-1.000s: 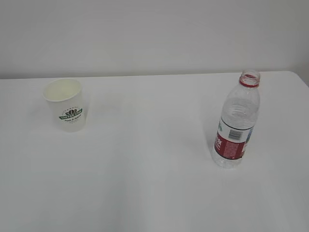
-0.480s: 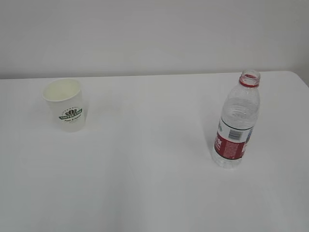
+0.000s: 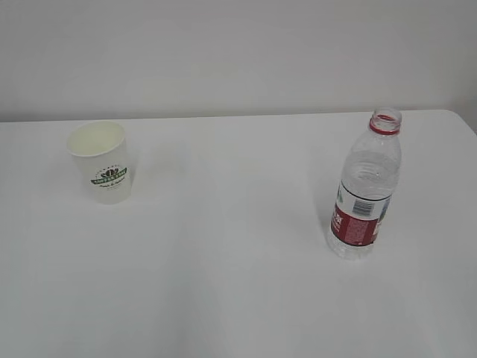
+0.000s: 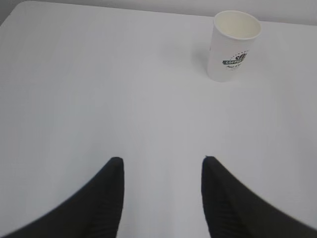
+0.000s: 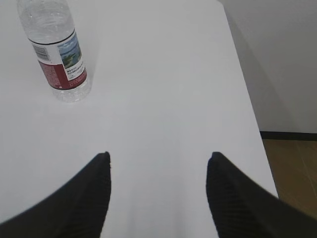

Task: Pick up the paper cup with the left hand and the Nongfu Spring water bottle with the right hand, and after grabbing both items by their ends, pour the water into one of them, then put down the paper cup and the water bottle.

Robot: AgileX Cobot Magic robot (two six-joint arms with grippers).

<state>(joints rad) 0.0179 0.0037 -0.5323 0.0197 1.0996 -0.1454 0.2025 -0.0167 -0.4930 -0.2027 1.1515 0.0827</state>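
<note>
The paper cup (image 3: 100,160) stands upright at the table's back left, its green logo facing the camera. In the left wrist view the paper cup (image 4: 233,45) sits far ahead and to the right of my left gripper (image 4: 162,159), which is open with only bare table between its fingers. The Nongfu Spring water bottle (image 3: 365,195) stands upright and uncapped on the right, with clear water inside. In the right wrist view the water bottle (image 5: 57,48) is at the upper left, well away from my right gripper (image 5: 159,155), which is open and empty. Neither arm shows in the exterior view.
The white table (image 3: 223,261) runs back to a pale wall. Its right edge (image 5: 247,99) lies close beside my right gripper, with brown floor (image 5: 292,168) below it.
</note>
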